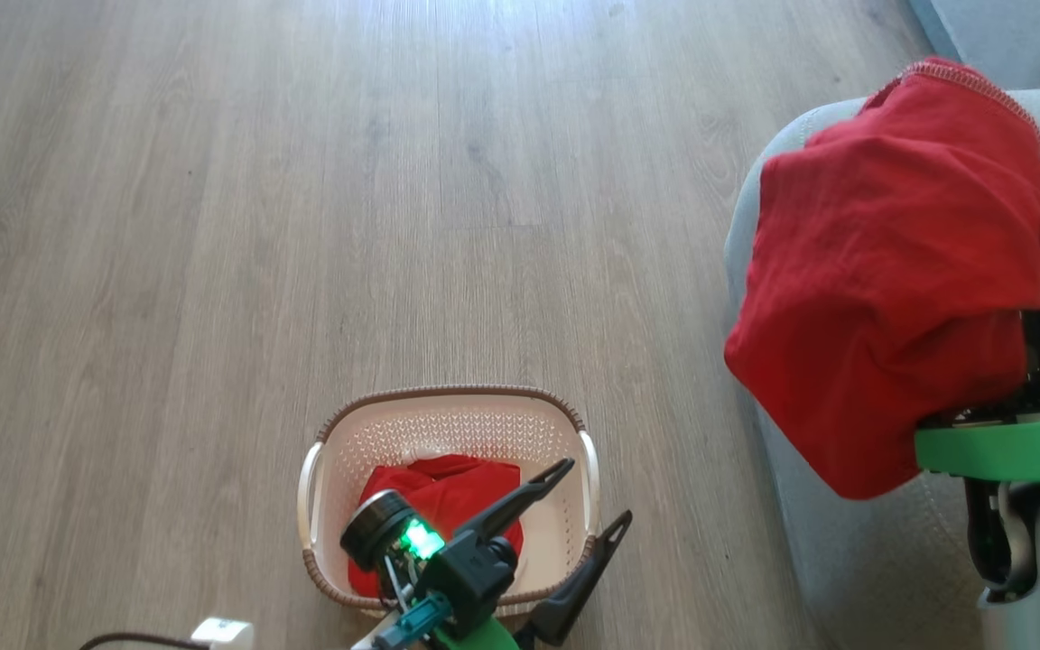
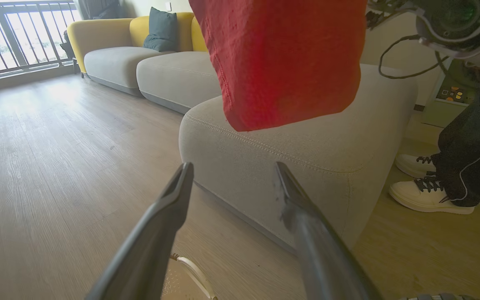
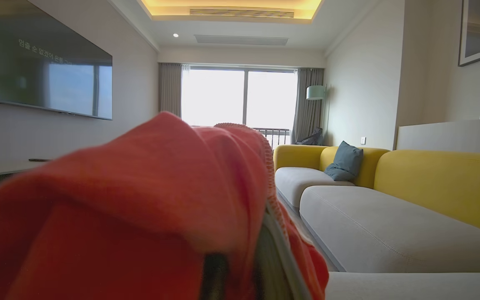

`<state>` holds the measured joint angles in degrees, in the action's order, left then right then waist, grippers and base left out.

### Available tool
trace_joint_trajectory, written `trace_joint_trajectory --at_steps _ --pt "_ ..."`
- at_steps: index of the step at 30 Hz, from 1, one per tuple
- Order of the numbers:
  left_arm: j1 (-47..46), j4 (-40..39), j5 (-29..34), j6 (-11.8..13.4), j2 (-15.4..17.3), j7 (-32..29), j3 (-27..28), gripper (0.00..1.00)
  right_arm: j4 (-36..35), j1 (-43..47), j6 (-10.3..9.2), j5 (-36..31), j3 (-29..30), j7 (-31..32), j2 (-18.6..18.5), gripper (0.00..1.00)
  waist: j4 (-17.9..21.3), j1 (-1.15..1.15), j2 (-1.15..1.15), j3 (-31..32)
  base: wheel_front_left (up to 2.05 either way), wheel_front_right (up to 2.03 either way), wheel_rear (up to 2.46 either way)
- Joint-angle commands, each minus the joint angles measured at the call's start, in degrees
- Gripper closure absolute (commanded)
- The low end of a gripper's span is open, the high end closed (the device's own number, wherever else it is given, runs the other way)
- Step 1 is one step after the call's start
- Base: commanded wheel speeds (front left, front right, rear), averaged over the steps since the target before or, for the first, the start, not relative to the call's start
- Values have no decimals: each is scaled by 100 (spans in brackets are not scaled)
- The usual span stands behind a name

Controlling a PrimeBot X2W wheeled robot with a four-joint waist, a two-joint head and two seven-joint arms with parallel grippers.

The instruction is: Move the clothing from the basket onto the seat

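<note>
Head view: one red garment [image 1: 890,271] is gripped in the closed right jaws and hung above the corner of the grey seat [image 1: 845,560], not yet laid down. A second red garment [image 1: 448,496] lies in the cream basket [image 1: 448,393] on the floor [image 1: 213,271], with the empty left jaws spread wide over it. A person's white shoes [image 2: 427,196] are seen just beside the seat; no obstacle is seen between.
</note>
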<state>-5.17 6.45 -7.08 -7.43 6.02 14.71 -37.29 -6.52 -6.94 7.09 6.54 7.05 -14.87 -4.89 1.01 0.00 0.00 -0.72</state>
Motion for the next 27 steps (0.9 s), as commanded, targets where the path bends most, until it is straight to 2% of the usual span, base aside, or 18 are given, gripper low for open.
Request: trace_joint_trajectory --at_steps 1,17,22,27 --pt "-101 -165 -28 -5 -15 29 196 0 -221 -161 40 15 -103 -13 -16 100 13 0 0 -7 0 0 0" --pt "-143 -149 18 -5 -34 29 219 0 -231 -198 40 -16 -57 -13 22 100 116 0 0 -28 0 0 0" --pt "-170 -180 30 -5 -24 29 234 0 -283 -257 40 -16 18 -13 27 100 374 0 0 -125 0 0 0" --pt "-261 -196 56 -5 -26 29 180 0 -347 -323 40 -16 106 -13 15 100 827 0 0 -287 0 0 0"
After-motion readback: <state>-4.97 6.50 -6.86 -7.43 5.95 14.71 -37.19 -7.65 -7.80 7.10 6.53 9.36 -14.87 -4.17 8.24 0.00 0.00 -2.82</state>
